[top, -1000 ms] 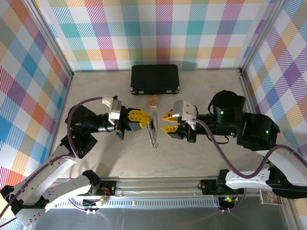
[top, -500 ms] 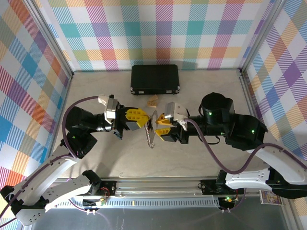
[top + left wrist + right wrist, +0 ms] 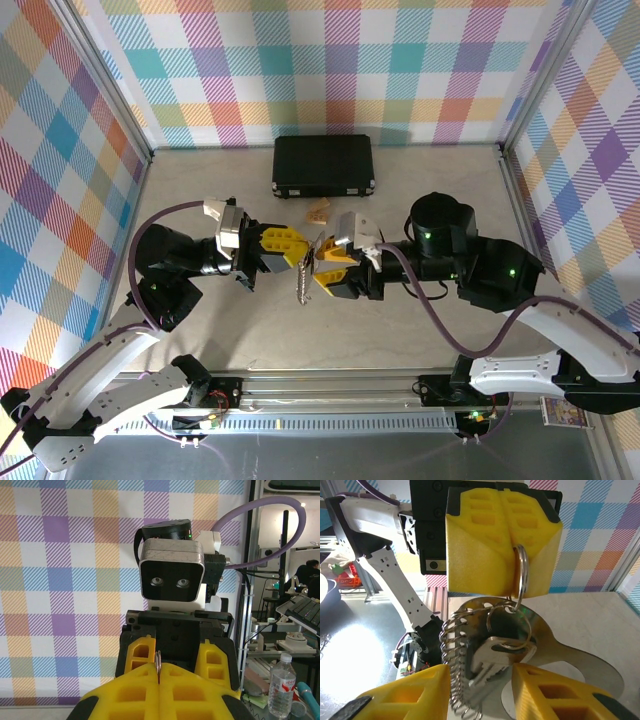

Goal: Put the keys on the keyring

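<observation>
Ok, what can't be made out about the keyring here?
Top view: the keyring is too small to tell what hangs on it.
Left wrist: the left claw hides everything below the keyring's top edge.
Right wrist: the bottom edge cuts off its lower end; contact with the right claw is unclear.
</observation>
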You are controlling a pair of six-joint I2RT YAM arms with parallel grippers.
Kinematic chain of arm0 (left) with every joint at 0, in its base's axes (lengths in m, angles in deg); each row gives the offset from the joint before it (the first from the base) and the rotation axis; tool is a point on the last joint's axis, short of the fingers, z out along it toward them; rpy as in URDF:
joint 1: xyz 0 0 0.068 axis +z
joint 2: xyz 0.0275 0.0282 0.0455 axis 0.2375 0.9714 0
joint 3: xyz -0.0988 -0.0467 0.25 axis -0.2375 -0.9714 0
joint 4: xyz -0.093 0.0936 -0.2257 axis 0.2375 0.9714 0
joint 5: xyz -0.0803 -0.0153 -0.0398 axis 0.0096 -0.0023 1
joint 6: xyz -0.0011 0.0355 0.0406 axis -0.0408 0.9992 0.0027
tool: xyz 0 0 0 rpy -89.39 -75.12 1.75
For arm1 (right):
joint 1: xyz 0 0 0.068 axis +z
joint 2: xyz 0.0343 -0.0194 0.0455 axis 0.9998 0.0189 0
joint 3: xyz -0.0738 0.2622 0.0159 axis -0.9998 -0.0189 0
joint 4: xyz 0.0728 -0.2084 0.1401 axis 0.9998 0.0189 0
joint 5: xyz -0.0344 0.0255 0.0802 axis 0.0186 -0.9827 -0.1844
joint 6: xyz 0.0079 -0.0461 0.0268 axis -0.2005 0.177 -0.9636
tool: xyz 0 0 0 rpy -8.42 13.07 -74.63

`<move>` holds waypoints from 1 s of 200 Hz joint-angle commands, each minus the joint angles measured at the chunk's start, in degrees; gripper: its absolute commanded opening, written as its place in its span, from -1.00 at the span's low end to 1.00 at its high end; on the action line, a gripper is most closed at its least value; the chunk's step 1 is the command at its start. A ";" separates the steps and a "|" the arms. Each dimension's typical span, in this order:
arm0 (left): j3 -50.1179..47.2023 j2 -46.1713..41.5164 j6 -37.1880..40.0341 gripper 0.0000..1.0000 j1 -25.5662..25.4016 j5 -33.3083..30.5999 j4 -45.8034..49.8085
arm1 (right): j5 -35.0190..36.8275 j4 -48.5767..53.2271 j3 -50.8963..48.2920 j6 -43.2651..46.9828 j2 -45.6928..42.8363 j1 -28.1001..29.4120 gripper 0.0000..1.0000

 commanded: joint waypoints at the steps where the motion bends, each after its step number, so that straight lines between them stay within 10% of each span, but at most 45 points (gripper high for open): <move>1: -0.23 -0.97 -0.53 -1.00 -0.06 0.38 -3.63 | -1.55 -3.49 -0.83 -1.71 0.15 -0.49 -0.27; 200: -0.60 -1.46 -0.45 -1.00 -0.06 0.06 -3.60 | 1.84 -4.65 -3.25 -1.07 -1.10 -1.72 -0.83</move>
